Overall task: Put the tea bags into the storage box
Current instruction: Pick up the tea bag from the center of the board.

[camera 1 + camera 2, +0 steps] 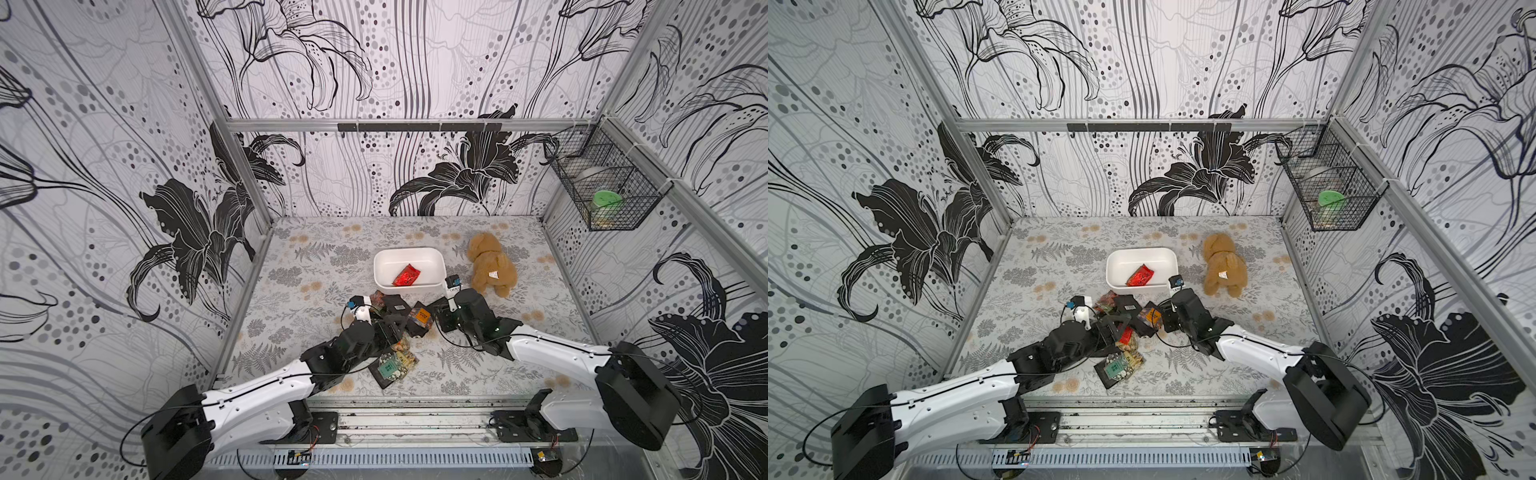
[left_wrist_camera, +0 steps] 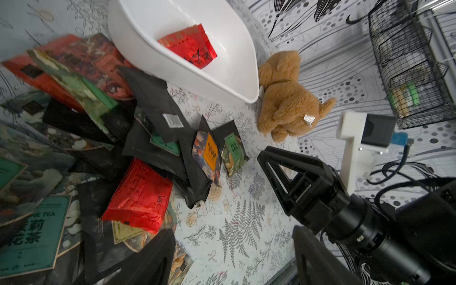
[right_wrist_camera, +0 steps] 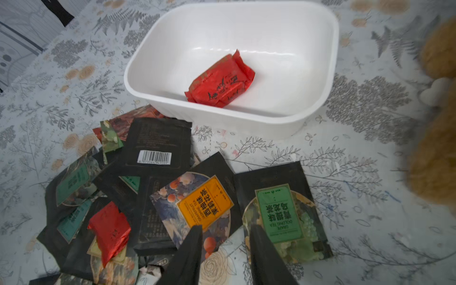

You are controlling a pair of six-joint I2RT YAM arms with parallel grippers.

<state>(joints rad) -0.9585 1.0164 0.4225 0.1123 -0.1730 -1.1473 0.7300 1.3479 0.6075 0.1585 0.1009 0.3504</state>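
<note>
The white storage box (image 1: pixel 376 266) (image 3: pixel 330 74) stands mid-table with one red tea bag (image 3: pixel 220 80) (image 1: pixel 406 275) lying in it. Just in front of it is a loose heap of tea bags (image 1: pixel 395 328). Among them are an orange-labelled one (image 3: pixel 204 202), a green-labelled one (image 3: pixel 278 209) and a red one (image 2: pixel 140 195). My right gripper (image 3: pixel 225 228) hangs open, low over the gap between the orange and green bags, gripping nothing. At the pile's near edge my left gripper (image 2: pixel 234 259) is wide open above bare mat, one finger (image 2: pixel 153 256) over the heap.
A tan plush toy (image 1: pixel 492 266) lies right of the box, close to the right arm. A black wire basket (image 1: pixel 602 187) holding a green-lidded jar hangs on the right wall. Patterned walls close in three sides of the table.
</note>
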